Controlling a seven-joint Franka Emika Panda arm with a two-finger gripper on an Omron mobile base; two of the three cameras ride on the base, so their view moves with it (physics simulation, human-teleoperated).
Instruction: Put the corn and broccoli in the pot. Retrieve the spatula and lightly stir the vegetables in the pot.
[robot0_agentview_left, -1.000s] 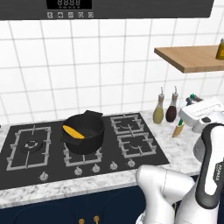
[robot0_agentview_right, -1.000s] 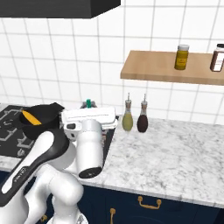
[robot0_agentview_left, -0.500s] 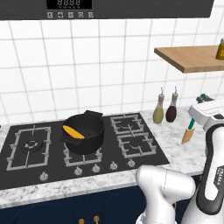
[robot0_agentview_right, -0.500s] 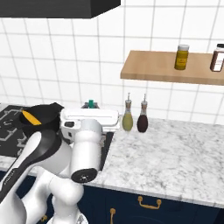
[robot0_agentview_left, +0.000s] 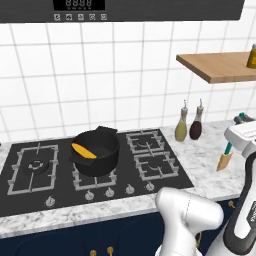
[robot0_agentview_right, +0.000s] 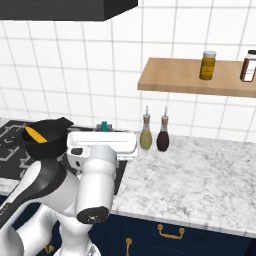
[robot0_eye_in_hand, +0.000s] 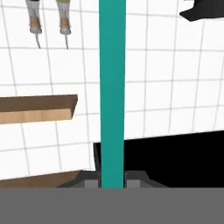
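Stove: you see the black gas stove (robot0_agentview_left: 150, 172) set in the marble counter (robot0_agentview_right: 200, 175), with the white tiled wall behind it.
Hood: above the stove hangs a dark hood (robot0_agentview_left: 120, 10); its small display (robot0_agentview_left: 80, 4) shows digits, but they are too small for you to read.
Shelf: a wooden shelf (robot0_agentview_right: 195, 77) is on the wall to the right of the stove; on it stand a yellow jar (robot0_agentview_right: 208, 65) and a dark jar (robot0_agentview_right: 248, 65). You cannot read their labels.
Pot: the pot (robot0_agentview_left: 95, 150) stands on a middle burner of the stove, upright.
Corn: the corn (robot0_agentview_left: 83, 150) lies inside the pot, against the left part of the rim.
Broccoli: you cannot make it out in these pictures.
Bottles: an olive-green bottle (robot0_agentview_left: 181, 127) and a dark red bottle (robot0_agentview_left: 196, 126) stand side by side on the counter, just right of the stove, by the wall.
Spatula: the spatula (robot0_agentview_left: 225, 157) hangs over the counter right of the stove, well apart from the pot, with the yellowish blade pointing down. In the hand view its teal handle (robot0_eye_in_hand: 112, 87) runs straight up from between the fingers.
Gripper: the gripper (robot0_eye_in_hand: 112, 180) is closed on the spatula handle; both fingers press on it from the two sides.
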